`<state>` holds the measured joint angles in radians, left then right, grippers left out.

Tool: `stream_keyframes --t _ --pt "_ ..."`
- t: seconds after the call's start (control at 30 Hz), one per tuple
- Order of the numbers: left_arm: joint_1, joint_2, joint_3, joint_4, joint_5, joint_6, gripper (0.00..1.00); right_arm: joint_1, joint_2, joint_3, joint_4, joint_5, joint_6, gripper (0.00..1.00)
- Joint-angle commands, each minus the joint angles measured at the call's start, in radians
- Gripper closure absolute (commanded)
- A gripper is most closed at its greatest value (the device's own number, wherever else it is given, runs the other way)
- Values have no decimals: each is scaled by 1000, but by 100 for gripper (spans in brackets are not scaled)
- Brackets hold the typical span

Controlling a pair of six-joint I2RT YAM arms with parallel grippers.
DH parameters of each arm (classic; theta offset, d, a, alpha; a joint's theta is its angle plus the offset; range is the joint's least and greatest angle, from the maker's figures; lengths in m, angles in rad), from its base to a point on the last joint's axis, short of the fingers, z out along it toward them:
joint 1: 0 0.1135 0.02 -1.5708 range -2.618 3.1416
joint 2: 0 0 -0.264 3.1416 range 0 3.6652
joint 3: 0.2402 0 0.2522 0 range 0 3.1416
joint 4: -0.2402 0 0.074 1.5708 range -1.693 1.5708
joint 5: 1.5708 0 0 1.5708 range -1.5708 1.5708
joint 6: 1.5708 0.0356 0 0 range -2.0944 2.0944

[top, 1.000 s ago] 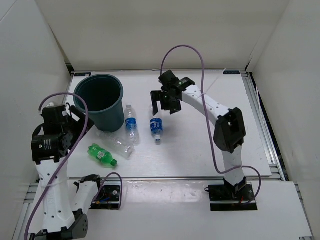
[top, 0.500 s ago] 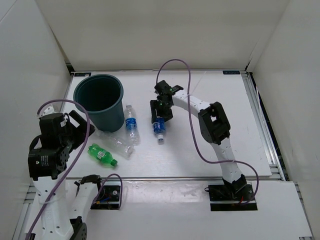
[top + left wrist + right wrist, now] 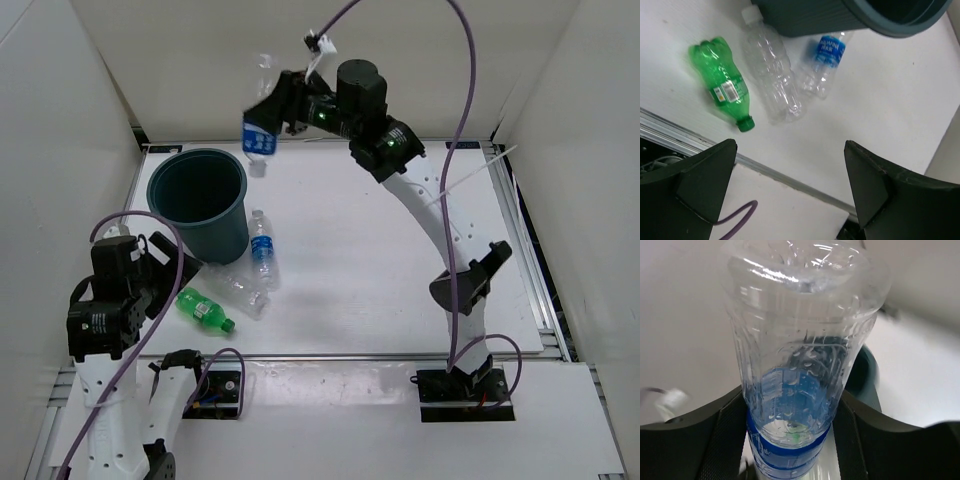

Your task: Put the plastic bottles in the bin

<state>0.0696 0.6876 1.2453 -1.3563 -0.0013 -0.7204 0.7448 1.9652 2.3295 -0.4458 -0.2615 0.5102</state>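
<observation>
My right gripper point(image 3: 276, 112) is raised high over the table, shut on a clear bottle with a blue label point(image 3: 257, 134), just behind and to the right of the bin's rim. In the right wrist view that bottle point(image 3: 799, 365) fills the space between both fingers point(image 3: 725, 435), and part of the bin point(image 3: 868, 375) shows behind it. The dark teal bin point(image 3: 198, 205) stands upright at the back left. Beside it on the table lie a blue-label bottle point(image 3: 263, 247), a clear bottle point(image 3: 236, 284) and a green bottle point(image 3: 204, 309). My left gripper point(image 3: 790, 185) hangs open above the table's front edge, holding nothing.
The left wrist view shows the green bottle point(image 3: 724, 89), the clear bottle point(image 3: 773, 75) and the blue-label bottle point(image 3: 824, 61) in a row below the bin point(image 3: 860, 17). White walls enclose the table. A purple cable point(image 3: 455, 120) loops along the right arm.
The right gripper shut on the blue-label bottle that lay mid-table and carried it up and left toward the bin. The left arm shifted only slightly.
</observation>
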Motion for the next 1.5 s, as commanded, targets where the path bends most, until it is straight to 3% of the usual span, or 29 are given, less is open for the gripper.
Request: stream_keyframes --t 0.0,0.13,0.27,0.33,0.4,0.6,0.67,0.77,0.83,0.87,1.03,1.27,1.47 --pt "-2 3 -9 -3 101 -18 1 65 136 151 143 -32 -53 48" --pt "-2 30 77 -39 112 65 1 137 236 132 358 82 -139 44" --pt "-11 58 89 -72 112 139 1 189 345 225 441 139 -283 33" --pt "-27 58 73 -72 122 139 1 231 345 215 466 188 -395 21" --pt "-27 58 53 -72 135 139 1 249 345 202 451 203 -414 1" --pt "-27 49 19 -72 124 96 1 260 163 113 378 376 -431 0" --pt "-27 34 -4 -61 94 47 1 260 62 41 343 515 -430 0" --pt "-27 -3 -53 -61 37 -35 1 196 -60 -91 166 625 -250 0" --pt "-27 -42 -96 -34 37 -72 1 148 -147 -192 7 535 -68 0" --pt "-27 -57 -110 -23 37 -98 1 99 -176 -341 -14 480 -18 0" --pt "-27 -143 -197 43 -3 -146 1 -37 -232 -656 59 -61 50 0" --pt "-27 -188 -241 115 -28 -136 1 -84 52 -579 113 -459 132 0" --pt "-27 -122 -241 91 -37 -65 1 -73 303 -438 124 -558 197 0"
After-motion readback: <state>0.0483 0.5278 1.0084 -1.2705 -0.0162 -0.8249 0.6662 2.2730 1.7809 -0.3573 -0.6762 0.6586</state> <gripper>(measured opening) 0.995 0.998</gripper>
